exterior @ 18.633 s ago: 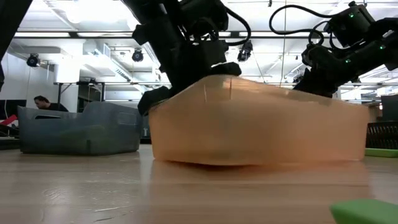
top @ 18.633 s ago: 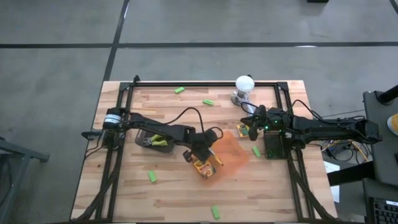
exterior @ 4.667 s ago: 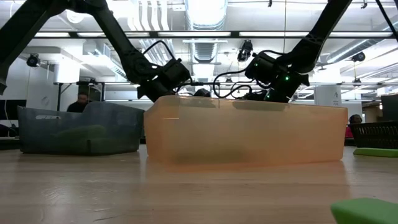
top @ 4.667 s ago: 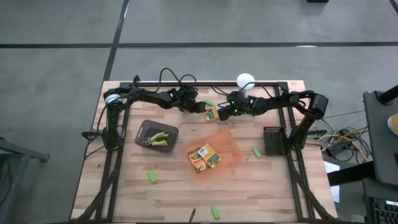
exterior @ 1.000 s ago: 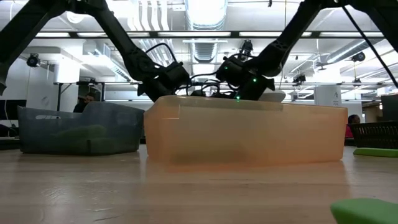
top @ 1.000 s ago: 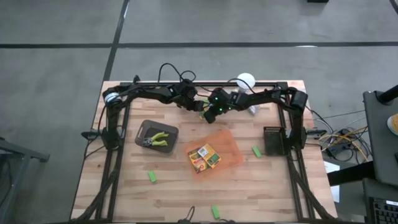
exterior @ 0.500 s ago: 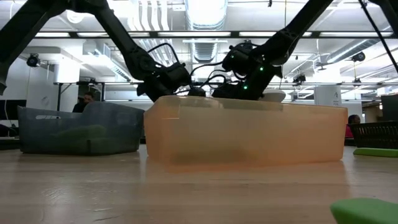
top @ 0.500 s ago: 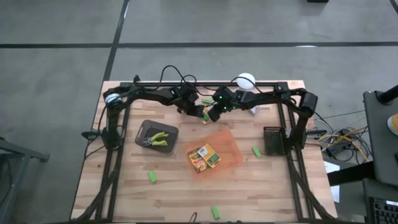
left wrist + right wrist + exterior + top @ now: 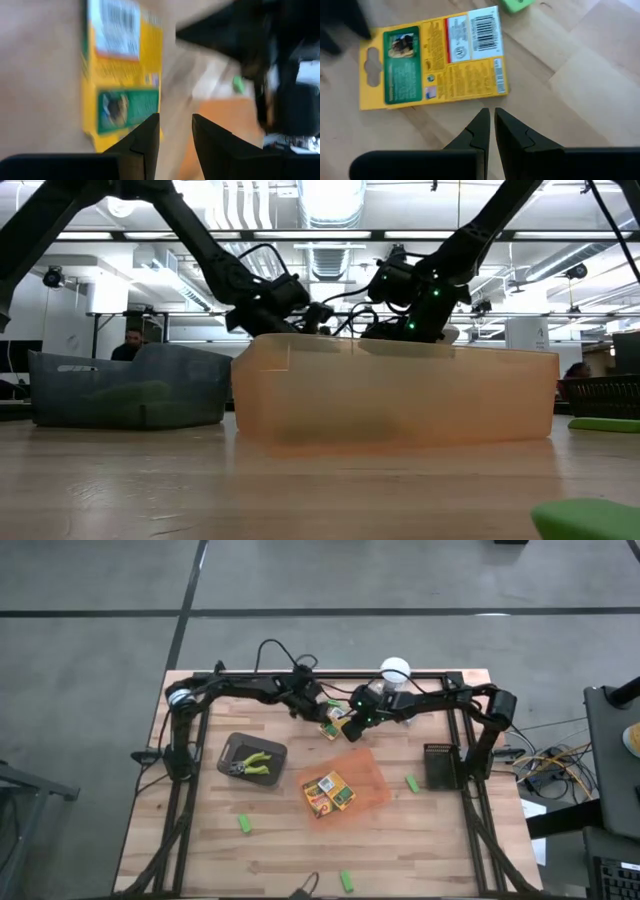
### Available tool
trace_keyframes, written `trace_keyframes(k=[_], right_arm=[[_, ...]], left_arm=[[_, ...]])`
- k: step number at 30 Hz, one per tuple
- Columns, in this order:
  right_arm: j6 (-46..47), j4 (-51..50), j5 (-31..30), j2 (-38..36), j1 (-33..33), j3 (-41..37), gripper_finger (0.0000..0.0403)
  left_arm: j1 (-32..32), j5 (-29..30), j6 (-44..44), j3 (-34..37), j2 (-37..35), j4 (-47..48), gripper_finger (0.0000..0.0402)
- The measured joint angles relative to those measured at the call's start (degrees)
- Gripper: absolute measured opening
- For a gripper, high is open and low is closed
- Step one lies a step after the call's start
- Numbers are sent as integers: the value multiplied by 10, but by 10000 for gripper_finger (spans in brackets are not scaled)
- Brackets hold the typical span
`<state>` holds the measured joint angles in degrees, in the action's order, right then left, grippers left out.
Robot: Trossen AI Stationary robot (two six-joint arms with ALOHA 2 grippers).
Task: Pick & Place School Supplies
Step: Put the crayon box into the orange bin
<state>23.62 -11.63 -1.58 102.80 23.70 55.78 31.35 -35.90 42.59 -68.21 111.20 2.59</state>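
We see two crayon boxes (image 9: 330,793) in orange tray (image 9: 372,780) | third box (image 9: 432,57) flat near worktop's far edge | left gripper (image 9: 175,131) slightly parted, empty | right gripper (image 9: 491,123) closed, empty | green pieces (image 9: 244,824) remain.

wooden plank desk (image 9: 200,840) inside a black frame. directly on it: orange translucent tray (image 9: 372,783) near centre, dark tray (image 9: 232,749) to its left, crayon box (image 9: 337,721) flat near the far edge, white round-headed lamp (image 9: 393,673) at the far edge, black block (image 9: 439,766) on the right, green stubby pieces scattered: (image 9: 244,824), (image 9: 346,880), (image 9: 411,783).
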Motion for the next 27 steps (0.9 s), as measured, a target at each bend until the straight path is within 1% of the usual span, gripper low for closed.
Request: trace_keyframes(k=[4, 8, 13, 17, 21, 24, 27], right_arm=[[14, 9, 0, 0, -13, -8, 27], [25, 56, -1, 0, -25, -27, 27], [65, 157, -4, 0, -33, -65, 27], [100, 257, -24, -6, -35, -112, 27], [110, 334, -32, -12, -35, -160, 27], [126, 377, -32, -20, -35, -190, 27], [135, 384, -49, -28, -35, -208, 27]], left_arm=[[22, 34, -44, -14, 0, -1, 119], [31, 79, -87, -15, 0, -1, 119], [28, 71, -95, -10, 0, 0, 119], [26, 71, -103, -9, 0, 1, 119], [27, 71, -112, -9, 0, 2, 119], [27, 78, -112, -9, 0, 5, 119], [26, 95, -116, -9, 0, 8, 119]])
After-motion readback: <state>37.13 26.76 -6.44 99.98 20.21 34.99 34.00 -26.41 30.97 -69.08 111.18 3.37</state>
